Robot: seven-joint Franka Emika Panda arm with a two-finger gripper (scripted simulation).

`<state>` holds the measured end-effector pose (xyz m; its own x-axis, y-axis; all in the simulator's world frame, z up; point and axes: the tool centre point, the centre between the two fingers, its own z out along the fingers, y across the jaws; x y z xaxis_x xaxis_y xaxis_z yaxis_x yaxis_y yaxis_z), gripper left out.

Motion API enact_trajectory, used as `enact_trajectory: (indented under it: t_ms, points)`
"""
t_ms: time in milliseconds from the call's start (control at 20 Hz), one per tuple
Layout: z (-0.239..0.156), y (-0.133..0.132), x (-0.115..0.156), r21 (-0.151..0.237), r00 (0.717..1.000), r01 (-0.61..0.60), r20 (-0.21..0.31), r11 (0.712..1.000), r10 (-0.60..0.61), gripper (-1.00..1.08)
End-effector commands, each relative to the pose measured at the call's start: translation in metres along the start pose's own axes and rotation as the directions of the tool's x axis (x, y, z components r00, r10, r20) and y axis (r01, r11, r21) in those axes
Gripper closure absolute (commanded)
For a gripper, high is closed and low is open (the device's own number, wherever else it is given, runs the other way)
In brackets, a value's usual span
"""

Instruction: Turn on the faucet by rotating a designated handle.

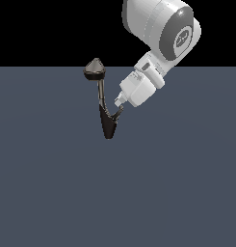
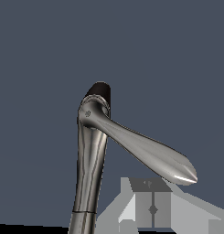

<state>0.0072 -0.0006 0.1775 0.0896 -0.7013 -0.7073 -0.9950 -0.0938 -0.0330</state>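
Note:
The faucet (image 1: 108, 124) stands on the dark floor, with a black tapering body, a thin stem and a grey cone head (image 1: 94, 69). The handle (image 1: 118, 113) is a thin curved silvery lever branching off the body toward the exterior view's right. My gripper (image 1: 118, 102) hangs just above the handle's free end, fingers together and holding nothing. In the wrist view the handle (image 2: 145, 151) runs from the faucet (image 2: 89, 173) toward my gripper (image 2: 153, 209), and its tip ends just short of the shut fingers. I cannot tell whether they touch.
The flat dark blue-grey floor (image 1: 177, 183) spreads all round the faucet. The big white arm (image 1: 160, 26) reaches in from the exterior view's upper right.

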Motion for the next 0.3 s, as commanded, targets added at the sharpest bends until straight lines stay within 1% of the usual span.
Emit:
enact_trajectory:
  t_ms: [0, 200, 250]
  points:
    - [0.001, 0.013, 0.028, -0.004, 1.0, -0.026, -0.002, 1.0, 0.026, 1.08]
    - [0.002, 0.026, 0.054, -0.009, 0.999, -0.034, -0.001, 0.999, 0.034, 1.08]
    - [0.002, 0.026, 0.054, -0.009, 0.999, -0.034, -0.001, 0.999, 0.034, 1.08]
